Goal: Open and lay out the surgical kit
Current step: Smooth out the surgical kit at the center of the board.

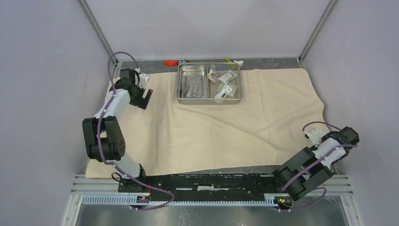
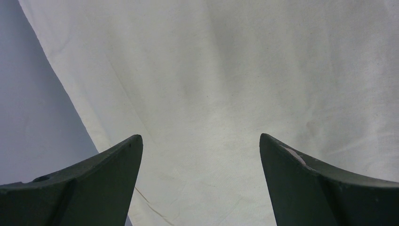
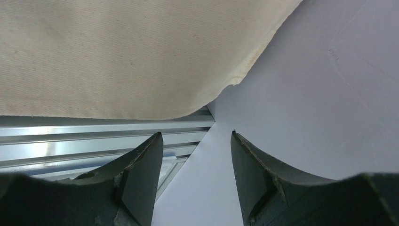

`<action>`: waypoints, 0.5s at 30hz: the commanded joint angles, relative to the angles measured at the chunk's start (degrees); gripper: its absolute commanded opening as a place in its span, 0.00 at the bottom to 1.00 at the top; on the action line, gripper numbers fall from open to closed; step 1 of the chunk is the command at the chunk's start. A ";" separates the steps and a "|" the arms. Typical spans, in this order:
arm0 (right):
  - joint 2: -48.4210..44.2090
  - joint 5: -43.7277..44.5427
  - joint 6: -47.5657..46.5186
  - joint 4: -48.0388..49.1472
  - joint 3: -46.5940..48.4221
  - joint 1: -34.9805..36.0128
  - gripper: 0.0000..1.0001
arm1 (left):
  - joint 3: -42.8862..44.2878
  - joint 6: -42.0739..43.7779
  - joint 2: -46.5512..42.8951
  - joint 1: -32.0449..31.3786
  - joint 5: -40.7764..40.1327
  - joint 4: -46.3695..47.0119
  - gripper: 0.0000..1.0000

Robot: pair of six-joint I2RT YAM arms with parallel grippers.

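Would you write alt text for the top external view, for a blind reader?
A beige cloth wrap lies spread flat, a steel tray of instruments and packets at its far edge. The left arm's open jaws hang over its far-left corner; the right arm rests folded.

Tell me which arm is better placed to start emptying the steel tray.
Left. The left hand, open, hangs over the cloth close beside the steel tray; the right hand sits at the cloth's near right corner, far off.

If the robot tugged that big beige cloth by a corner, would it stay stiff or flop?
Probably flop: the cloth shows soft wrinkles and a wavy edge. It looks thin, so likely light. Tugging might drag the steel tray resting on it.
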 commanded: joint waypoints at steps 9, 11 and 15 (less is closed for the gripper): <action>-1.23 -7.88 -2.64 13.98 -7.94 -4.15 0.64 | 1.12 0.45 0.42 -0.54 1.00 0.89 1.00; -1.01 -10.55 -2.23 15.79 -8.04 -5.73 0.64 | 1.08 0.42 0.51 -0.60 1.12 0.80 1.00; -0.12 -15.49 -2.20 17.85 -8.30 -8.83 0.64 | 0.91 0.39 0.63 -0.74 0.92 0.89 1.00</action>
